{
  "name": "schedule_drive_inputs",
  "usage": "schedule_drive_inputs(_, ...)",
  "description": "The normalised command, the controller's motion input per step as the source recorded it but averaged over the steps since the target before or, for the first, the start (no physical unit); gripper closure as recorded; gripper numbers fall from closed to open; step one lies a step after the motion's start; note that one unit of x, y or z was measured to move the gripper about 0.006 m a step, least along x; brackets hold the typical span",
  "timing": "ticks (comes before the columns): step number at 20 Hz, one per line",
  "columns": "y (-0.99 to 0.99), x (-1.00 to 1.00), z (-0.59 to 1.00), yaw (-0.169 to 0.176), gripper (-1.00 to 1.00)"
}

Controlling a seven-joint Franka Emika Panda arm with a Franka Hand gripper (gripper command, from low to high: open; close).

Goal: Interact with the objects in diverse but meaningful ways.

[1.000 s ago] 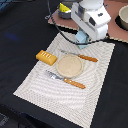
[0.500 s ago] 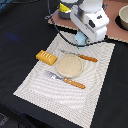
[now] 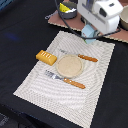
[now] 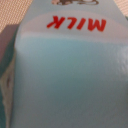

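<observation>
The pale blue milk carton (image 4: 65, 75) fills the wrist view, red "MILK" lettering reading upside down, so the carton sits directly in front of the camera and between the fingers. A finger is visible at the left edge of that view. In the exterior view the gripper (image 3: 92, 31) is at the far edge of the striped placemat (image 3: 45, 87), with a bit of pale blue carton (image 3: 89, 33) showing just under the white wrist housing. The fingers are set partly open and have hold of the carton.

Key relation: the carton is held between the fingers. It looks upright with its long axis vertical, but that is only my reading.

Relative to the placemat: the bread loaf (image 3: 46, 57) lies on it toward the exterior view's left, the round tan plate (image 3: 69, 66) sits at its middle, an orange-handled knife (image 3: 79, 57) is just beyond the plate, and an orange-handled fork (image 3: 66, 80) lies on the near side of it. A bowl holding something yellow (image 3: 66, 8) sits off the placemat past its far edge.

The exterior view gives the layout and the arm's place; the wrist view gives mostly the carton face and label, with a little of the placemat at the top corners.
</observation>
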Motion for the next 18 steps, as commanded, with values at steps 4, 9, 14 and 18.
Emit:
schedule_drive_inputs(4,0.00,-0.18,-0.48,0.000,-1.00)
schedule_drive_inputs(9,0.00,-0.37,-0.65,0.000,-1.00)
schedule_drive_inputs(14,0.00,-0.36,-0.50,0.008,-1.00)
schedule_drive_inputs(18,0.03,-0.35,-0.31,0.009,-1.00)
